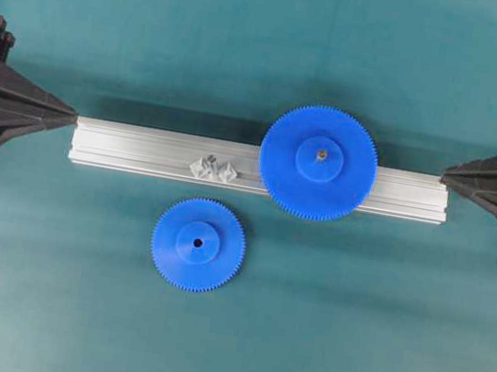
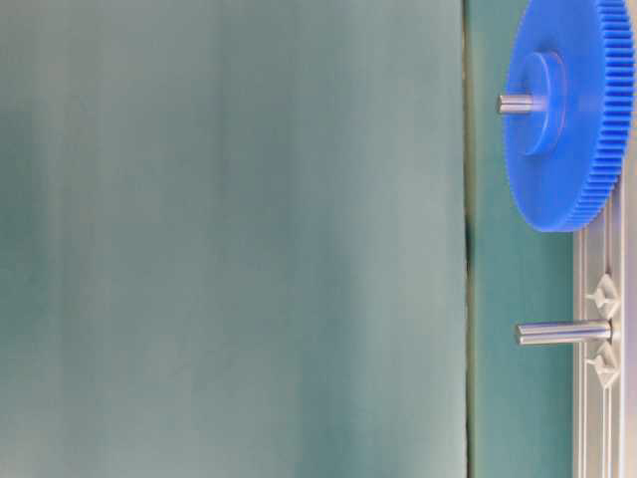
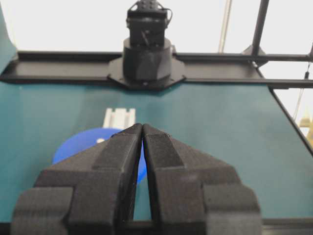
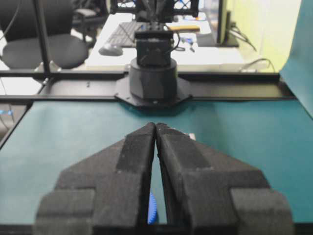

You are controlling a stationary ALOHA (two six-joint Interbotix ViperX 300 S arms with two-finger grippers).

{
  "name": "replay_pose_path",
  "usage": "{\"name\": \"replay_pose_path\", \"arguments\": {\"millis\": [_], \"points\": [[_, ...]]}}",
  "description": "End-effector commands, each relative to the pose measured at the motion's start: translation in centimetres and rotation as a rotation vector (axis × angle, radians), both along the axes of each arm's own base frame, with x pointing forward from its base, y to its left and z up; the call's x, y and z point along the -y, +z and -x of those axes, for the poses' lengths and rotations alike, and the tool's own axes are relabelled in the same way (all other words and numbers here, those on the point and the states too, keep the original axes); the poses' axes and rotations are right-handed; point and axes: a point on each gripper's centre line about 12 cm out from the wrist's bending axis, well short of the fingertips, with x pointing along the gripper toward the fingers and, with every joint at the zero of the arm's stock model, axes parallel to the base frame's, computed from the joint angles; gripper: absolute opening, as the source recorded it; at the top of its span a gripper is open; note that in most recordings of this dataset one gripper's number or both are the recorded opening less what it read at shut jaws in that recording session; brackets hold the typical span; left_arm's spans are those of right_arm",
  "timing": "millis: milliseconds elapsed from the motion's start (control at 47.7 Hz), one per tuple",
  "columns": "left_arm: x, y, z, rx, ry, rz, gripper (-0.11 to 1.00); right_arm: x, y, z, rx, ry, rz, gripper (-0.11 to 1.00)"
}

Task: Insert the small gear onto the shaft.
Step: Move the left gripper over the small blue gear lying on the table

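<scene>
A teal mat covers the counter point(image 1: 273, 37), with black arm bases along its far edges and office desks beyond in the right wrist view.

The small gear point(image 1: 198, 244) lies flat on the mat, hub up, just in front of the rail point(image 1: 122, 146) and apart from it. The shaft point(image 2: 562, 333) stands up from the rail between two shiny angular fittings point(image 1: 214, 169), just behind the gear and beside the large gear point(image 1: 317, 162), which sits on the rail with a grey pin end through its hub.

Only the left claw has begun. The left claw point(image 1: 68, 110) and the right claw point(image 1: 448, 174) are at opposite ends of the rail, each with its jaws pressed nearly together and holding nothing.

The step in hand looks like the pickup. A grip across the raised hub, or across the toothed rim, would likely keep the disc level. The centre hole is narrow, so it should be brought straight over the shaft tip before lowering. The teeth may need a slight turn to mesh with the large gear.

The gears are matte blue plastic with fine teeth. The shaft is smooth, silvery and round. The rail is grooved, brushed aluminium, and the claw pads are black and grainy.
</scene>
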Motion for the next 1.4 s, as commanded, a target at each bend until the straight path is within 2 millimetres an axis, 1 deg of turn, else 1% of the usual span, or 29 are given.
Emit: {"name": "replay_pose_path", "arguments": {"millis": [0, 42, 63, 84, 126, 168, 293, 440, 524, 587, 671, 817, 964, 1216, 1383], "points": [[0.3, -0.5, -0.4, -0.051, -0.015, -0.012, 0.10, 0.0, 0.9, -0.3, 0.020, -0.001, 0.000, 0.16], [0.3, -0.8, -0.5, -0.081, -0.016, -0.012, 0.08, 0.0, 0.8, -0.3, 0.012, -0.001, -0.009, 0.18], [0.3, -0.9, -0.6, -0.094, -0.016, -0.014, 0.04, 0.0, 0.7, -0.3, 0.006, -0.001, -0.012, 0.20], [0.3, -0.8, -0.6, -0.101, -0.016, -0.016, 0.01, 0.0, 0.7, -0.3, 0.002, -0.002, -0.017, 0.19], [0.3, -0.7, -0.7, -0.113, -0.016, -0.017, -0.03, 0.0, 0.5, -0.4, -0.014, -0.003, -0.023, 0.12], [0.3, -0.5, -0.7, -0.118, -0.015, -0.016, -0.03, 0.0, 0.4, -0.4, -0.026, -0.002, -0.027, 0.06], [0.3, -0.2, -0.7, -0.126, -0.015, -0.014, -0.03, 0.0, 0.3, -0.4, -0.054, -0.001, -0.038, 0.01], [0.3, 0.0, -0.8, -0.133, -0.015, -0.011, -0.03, 0.1, 0.2, -0.5, -0.087, -0.005, -0.049, 0.01], [0.3, 0.2, -1.2, -0.147, -0.017, 0.001, -0.03, 0.3, 0.1, -0.6, -0.114, -0.016, -0.053, 0.01], [0.3, 0.4, -1.5, -0.153, -0.016, 0.016, -0.03, 0.6, 0.0, -0.7, -0.146, -0.030, -0.053, 0.01], [0.4, 0.3, -1.9, -0.180, -0.019, 0.025, -0.03, 1.1, -0.3, -1.0, -0.209, -0.053, -0.057, 0.01], [0.9, -0.2, -2.6, -0.215, -0.039, 0.027, -0.03, 1.7, -0.9, -1.6, -0.292, -0.080, -0.062, 0.01], [1.4, -0.5, -3.4, -0.245, -0.060, 0.024, -0.03, 1.7, -1.5, -2.1, -0.326, -0.082, -0.065, 0.01], [2.0, -2.1, -5.3, -0.386, -0.074, 0.021, -0.03, 1.8, -2.4, -2.6, -0.372, -0.083, -0.067, 0.01], [2.3, -2.5, -6.3, -0.454, -0.081, 0.015, -0.03, 1.8, -2.9, -2.5, -0.401, -0.085, -0.070, 0.00]]}}
